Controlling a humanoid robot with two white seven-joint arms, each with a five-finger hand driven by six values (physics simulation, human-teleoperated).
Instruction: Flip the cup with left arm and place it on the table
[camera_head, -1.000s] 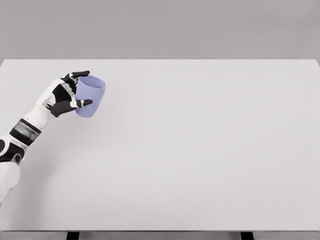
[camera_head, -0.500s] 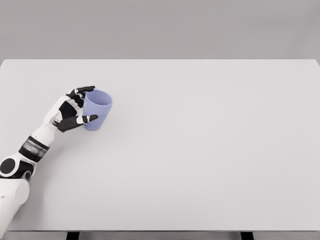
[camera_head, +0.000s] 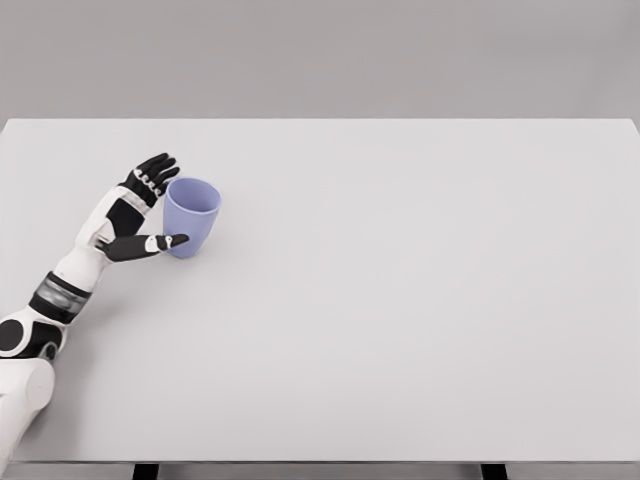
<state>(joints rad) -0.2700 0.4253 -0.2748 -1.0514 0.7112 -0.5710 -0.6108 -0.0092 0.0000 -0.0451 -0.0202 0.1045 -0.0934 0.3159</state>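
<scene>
On the left part of the broad white rectangular table (camera_head: 420, 330), one white robot arm reaches in from the lower left corner. Its left hand (camera_head: 128, 215), black and white, has the fingers (camera_head: 155, 172) spread apart and grips nothing, with the thumb stretched out low toward the one lavender plastic cup (camera_head: 190, 217). That single cup stands upright just beside the hand, mouth up, resting on the tabletop.

Lavender-blue cup (camera_head: 191, 217) stands upright on the bench (camera_head: 400, 300), open mouth up, smooth and handleless, tapering toward its base, sitting at the left side.
</scene>
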